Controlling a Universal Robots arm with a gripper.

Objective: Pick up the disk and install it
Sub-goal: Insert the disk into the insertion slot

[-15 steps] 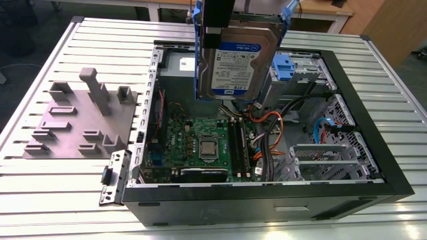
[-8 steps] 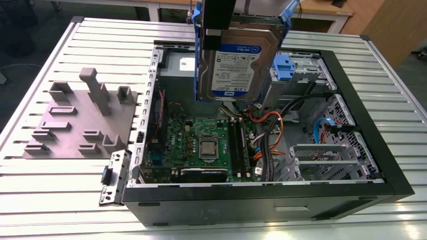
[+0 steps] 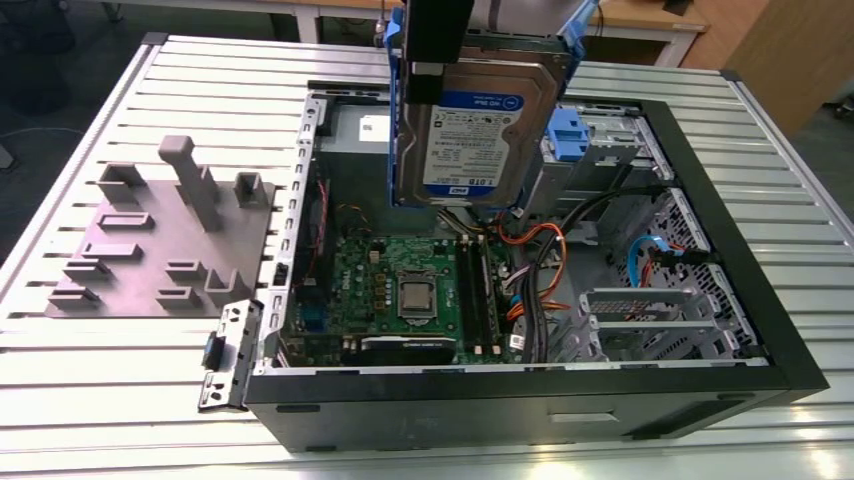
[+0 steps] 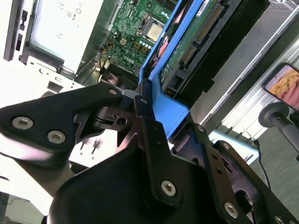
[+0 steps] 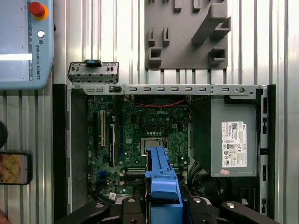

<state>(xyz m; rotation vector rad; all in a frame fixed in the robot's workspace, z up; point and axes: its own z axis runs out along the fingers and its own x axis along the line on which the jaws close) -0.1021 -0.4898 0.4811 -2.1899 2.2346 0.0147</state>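
The black fingers (image 4: 152, 140) are pinching the blue plastic frame of the flat silver-grey disk with a white-and-blue label (image 3: 474, 140). In the second wrist view one finger presses on each side of the frame. The disk hangs on its edge from the fingers, up in the air, with its label turned to the exterior view.

Right under the fingers is the green board full of little parts (image 5: 135, 140), with a square silver chip in the middle. Orange and black wires (image 3: 541, 260) lie just beside the board. All of this sits inside the big black computer box with its side open (image 3: 467, 400). A grey metal box with a white sticker (image 5: 233, 140) sits in one corner of it.

Farther from the fingers, outside the computer box, lies a flat grey plate with blocks sticking up (image 3: 134, 250). Everything rests on the silver ribbed bench (image 3: 107, 400).
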